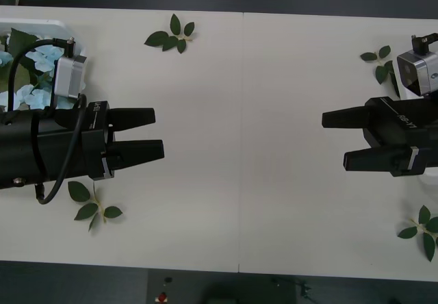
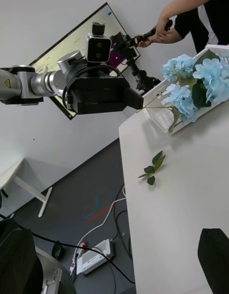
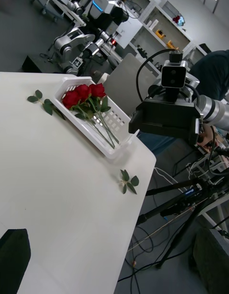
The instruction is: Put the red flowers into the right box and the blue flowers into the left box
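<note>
White table: red flowers beyond right claw.

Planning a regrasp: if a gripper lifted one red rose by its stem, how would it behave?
The red roses have thin stems, so one would probably flex and droop. Likely light. They lie bunched in the right box, so neighbours may snag.

A robotics lab. A plain white counter stands on a dark grey floor strewn with loose cables and a power strip. Beyond it, other robot arms sit on benches, open shelving holds small parts, a camera tripod stands nearby, and a large wall screen leans against a white wall.
</note>
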Motion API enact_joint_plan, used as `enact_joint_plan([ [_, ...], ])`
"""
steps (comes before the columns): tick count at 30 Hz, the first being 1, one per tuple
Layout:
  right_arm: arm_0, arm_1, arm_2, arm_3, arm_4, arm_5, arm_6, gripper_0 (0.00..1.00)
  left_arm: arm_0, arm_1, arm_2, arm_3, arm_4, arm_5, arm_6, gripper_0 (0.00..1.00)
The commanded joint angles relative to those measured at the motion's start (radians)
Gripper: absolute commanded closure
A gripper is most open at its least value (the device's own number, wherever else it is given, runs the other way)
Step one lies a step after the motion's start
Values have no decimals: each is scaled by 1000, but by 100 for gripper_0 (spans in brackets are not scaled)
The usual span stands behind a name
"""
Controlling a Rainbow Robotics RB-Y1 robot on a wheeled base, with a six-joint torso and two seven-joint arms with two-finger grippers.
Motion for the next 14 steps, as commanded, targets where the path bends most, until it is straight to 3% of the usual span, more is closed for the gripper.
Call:
enact_joint_plan([
  [1, -14, -2, 6, -30, -2, -25, -15, 0, -6, 14, 22, -15, 8, 3, -25, 0],
  [14, -14, -2, 6, -30, -2, -25, -15, 0, -6, 14, 22, -15, 8, 3, -25, 0],
])
